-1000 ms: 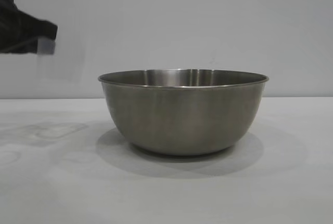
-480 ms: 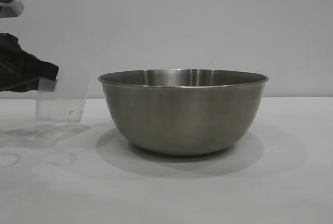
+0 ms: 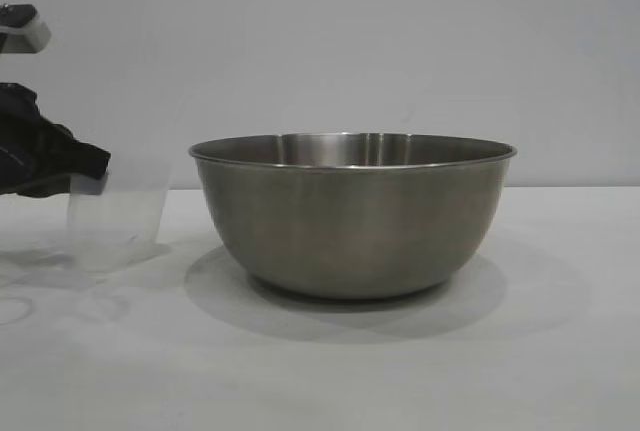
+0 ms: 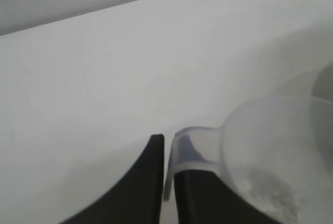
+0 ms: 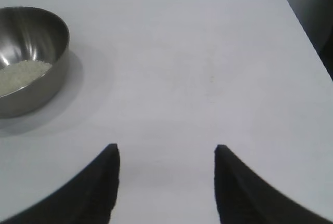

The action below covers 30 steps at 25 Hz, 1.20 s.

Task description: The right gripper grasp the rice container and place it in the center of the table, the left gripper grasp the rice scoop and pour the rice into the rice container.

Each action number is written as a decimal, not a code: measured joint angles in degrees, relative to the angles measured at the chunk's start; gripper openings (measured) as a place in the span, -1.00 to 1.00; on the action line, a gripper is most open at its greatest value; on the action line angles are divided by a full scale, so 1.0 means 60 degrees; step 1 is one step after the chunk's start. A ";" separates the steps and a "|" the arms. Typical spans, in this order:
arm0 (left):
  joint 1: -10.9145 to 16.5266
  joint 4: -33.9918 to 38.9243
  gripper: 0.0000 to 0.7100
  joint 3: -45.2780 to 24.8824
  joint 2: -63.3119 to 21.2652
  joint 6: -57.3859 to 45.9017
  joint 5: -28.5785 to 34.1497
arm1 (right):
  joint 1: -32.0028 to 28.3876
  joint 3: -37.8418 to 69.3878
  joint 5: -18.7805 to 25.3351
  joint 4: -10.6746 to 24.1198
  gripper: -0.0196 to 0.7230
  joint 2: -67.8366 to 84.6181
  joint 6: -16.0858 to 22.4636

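**Scoop standing on the table, rice already in the bowl**

In the left wrist view the left gripper shows two black, pointed fingers standing a narrow slit apart. The flat tab handle of the rice scoop lies over the tip of one finger and touches it; whether the fingers pinch the handle or merely rest against it cannot be told from here. The scoop is a small cup of cloudy, translucent plastic with slightly tapered sides. A faint whitish smear shows at its bottom, too blurred to name.

From the exterior view the same scoop stands upright with its base on the table, a plain flat white top, near the view's left edge. The left gripper reaches in from that edge, its black tip at the scoop's rim on the side away from the bowl.

Just beside the scoop, apart from it, the rice container sits in the middle of the table: a large round steel bowl with brushed grey sides, a thin rolled rim and a soft shadow around its foot. It hides the table behind it.

The right gripper hangs over bare tabletop with its two curved black fingers spread wide, holding and touching nothing. Farther off in its view stands the steel bowl, with a flat bed of off-white rice in its bottom. Nothing lies between that gripper and the bowl.
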<state>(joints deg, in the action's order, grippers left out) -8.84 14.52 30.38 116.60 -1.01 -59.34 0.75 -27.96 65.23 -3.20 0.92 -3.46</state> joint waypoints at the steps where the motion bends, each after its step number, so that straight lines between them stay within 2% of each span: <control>1: 0.0000 0.0000 -0.69 -0.0143 0.0000 0.0000 -0.0269 | 0.0000 0.0000 0.0000 0.0000 -0.02 0.0000 0.0000; 5: 0.0000 -0.0152 -0.69 -0.0777 0.0000 0.0006 -0.0927 | 0.0000 0.0000 0.0000 0.0000 -0.02 0.0000 0.0000; 14: 0.0000 -0.1304 -0.69 -0.1329 -0.0177 0.0006 -0.0954 | 0.0000 0.0000 0.0000 0.0000 -0.02 0.0000 0.0000; 16: 0.0128 -0.1601 -0.69 -0.1329 -0.0257 -0.0070 -0.0970 | 0.0000 0.0000 0.0000 0.0000 -0.02 0.0000 0.0000; 19: 0.0763 -0.1751 -0.69 -0.1329 -0.0332 -0.0145 -0.0970 | 0.0000 0.0000 0.0000 0.0000 -0.02 0.0000 0.0000; 22: 0.1804 -0.1723 -0.69 -0.1329 -0.0436 -0.0199 -0.0970 | 0.0000 0.0000 0.0000 0.0000 -0.02 0.0000 0.0000; 26: 0.3092 -0.0981 -0.69 -0.1329 -0.0710 -0.0293 -0.0970 | 0.0000 0.0000 0.0000 0.0000 -0.02 0.0000 0.0000; 28: 0.3315 -0.0735 -0.69 -0.1329 -0.0941 -0.0293 -0.0970 | 0.0000 0.0000 0.0000 0.0000 -0.02 0.0000 0.0000; 30: 0.3336 -0.0608 -0.69 -0.1329 -0.1179 -0.0293 -0.0970 | 0.0000 0.0000 0.0000 0.0000 -0.02 0.0000 0.0000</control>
<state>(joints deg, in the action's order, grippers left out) 11.18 10.87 22.40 109.52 -2.76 -65.16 0.75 -27.96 65.23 -3.20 0.92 -3.46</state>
